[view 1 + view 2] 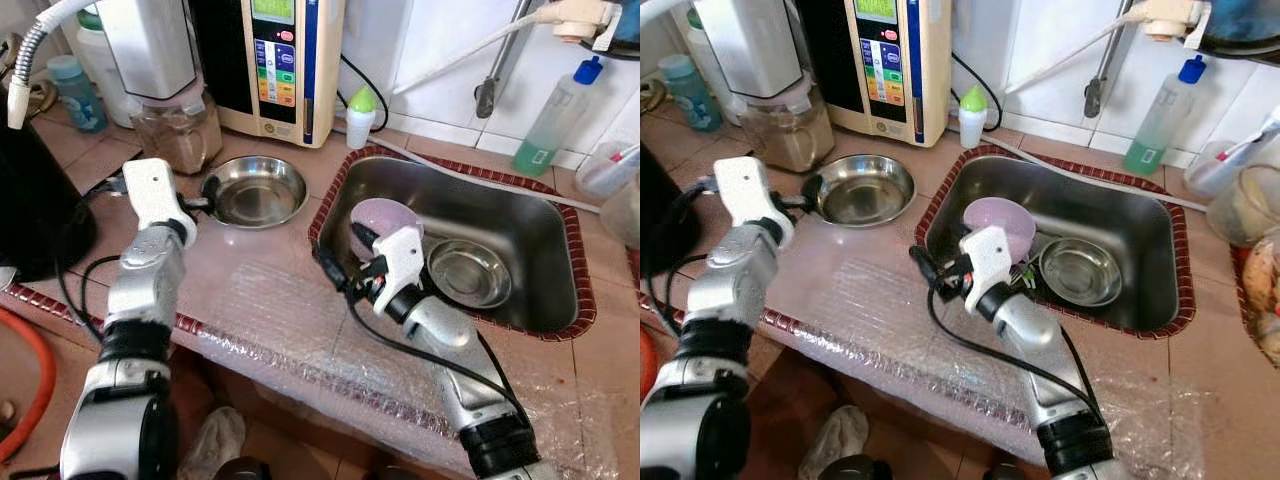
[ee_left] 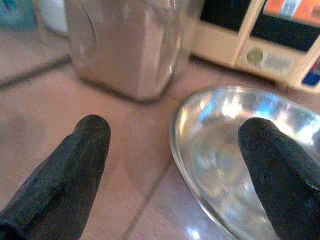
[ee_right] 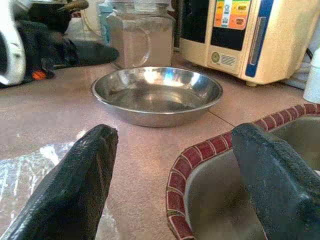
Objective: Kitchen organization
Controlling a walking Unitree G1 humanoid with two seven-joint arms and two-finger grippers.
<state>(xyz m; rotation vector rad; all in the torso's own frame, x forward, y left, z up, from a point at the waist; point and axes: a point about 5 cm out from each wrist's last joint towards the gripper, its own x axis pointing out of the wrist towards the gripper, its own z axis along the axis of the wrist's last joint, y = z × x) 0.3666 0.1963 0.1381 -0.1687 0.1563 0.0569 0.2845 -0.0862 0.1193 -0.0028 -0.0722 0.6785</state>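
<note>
- Left gripper, fingers spread apart, straddles the rim of the shallow round steel bowl on the pink counter, apparently lining up a grab.
- Right gripper, fingers parted and empty, hovers over the sink's red-tiled edge, pointing bowlward.

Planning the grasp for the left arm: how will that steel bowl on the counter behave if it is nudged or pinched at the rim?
The steel bowl looks thin and shallow, so probably light and rigid. Its polished wall may slip between the left gripper fingers. On the smooth counter it would likely slide rather than tip, being wide and low.
</note>
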